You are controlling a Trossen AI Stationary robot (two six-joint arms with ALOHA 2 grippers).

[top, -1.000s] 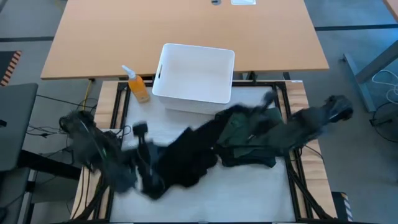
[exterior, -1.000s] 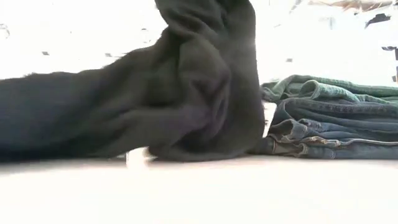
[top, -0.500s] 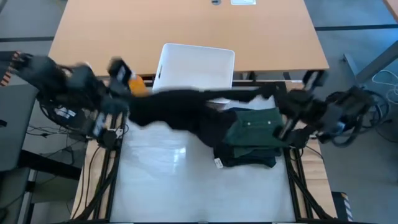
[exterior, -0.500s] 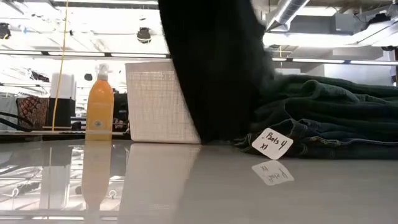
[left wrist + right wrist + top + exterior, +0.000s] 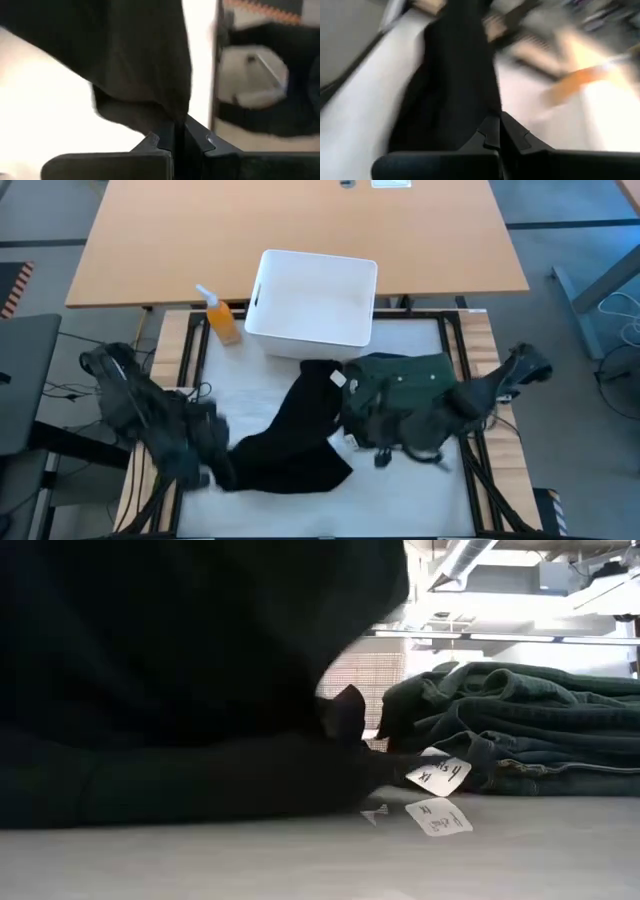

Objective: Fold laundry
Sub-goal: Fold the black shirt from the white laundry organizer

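Note:
A black garment (image 5: 290, 435) lies slanting across the white table top, from its far end near the bin to the near left. It fills the left of the low view as a black garment (image 5: 180, 690). My left gripper (image 5: 222, 465) is shut on its near left end. My right gripper (image 5: 365, 448) reaches in over the folded stack and is shut on the garment's near right side. A stack of folded laundry (image 5: 400, 390), dark green on top of jeans, sits on the right. My left gripper pinches a bunched edge of the black garment (image 5: 176, 114) between its two shut fingers, slanting down from the table's left. The cloth runs away from the fingers and onto the table. My right gripper pinches the black garment's edge (image 5: 489, 114) between its shut fingers, coming slantwise from the table's right. The cloth stretches away from the fingers across the table top.
A white plastic bin (image 5: 312, 298) stands at the far middle, with an orange spray bottle (image 5: 222, 322) to its left. A white paper tag (image 5: 440, 775) sticks out of the folded stack (image 5: 520, 730). Bare table top lies near the front edge.
Both grippers rose toward the far edge with the black garment drawn out taut between them. They then came back down toward the near edge. The garment now lies spread slantwise on the table, its far end near the bin.

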